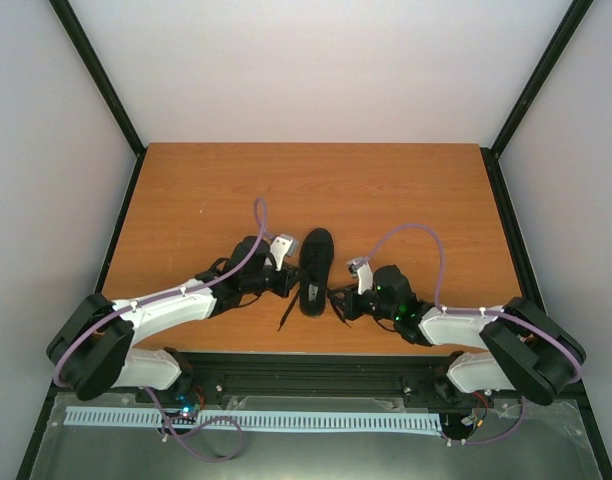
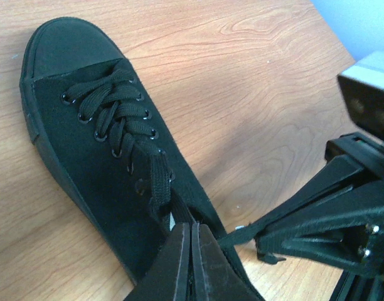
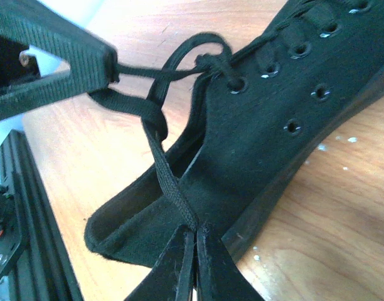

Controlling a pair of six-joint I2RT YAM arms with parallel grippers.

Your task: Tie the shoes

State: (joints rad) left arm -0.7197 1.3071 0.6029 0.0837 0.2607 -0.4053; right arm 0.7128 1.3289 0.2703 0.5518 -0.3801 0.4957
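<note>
**Q:** Where does the shoe lie, and how is it held?

**A:** The small all-black low-top canvas sneaker rests sole-down on the brown wood-grain counter. Its toe points away from the arm bases, and it lies between the two arms, near the counter's near edge. Nothing pins it down. The left gripper is clenched on one strand of the thin flat black lace, and the right gripper is clenched on another. The strands cross in a loose loop beside the top eyelets.

**Q:** What could go wrong from here?

**A:** Three things seem likely. An uneven pull could drag or tip the light, unheld sneaker towards the near edge. A thin strand, pinched only at the fingertips, could slip free under tension. The slack loop could pull straight through, leaving no knot. The grippers also work close together, so a crossing move risks a collision.

**Q:** Is any writing legible?

**A:** None. The canvas shows no logo, and a pale patch inside the heel is too small to read
</note>
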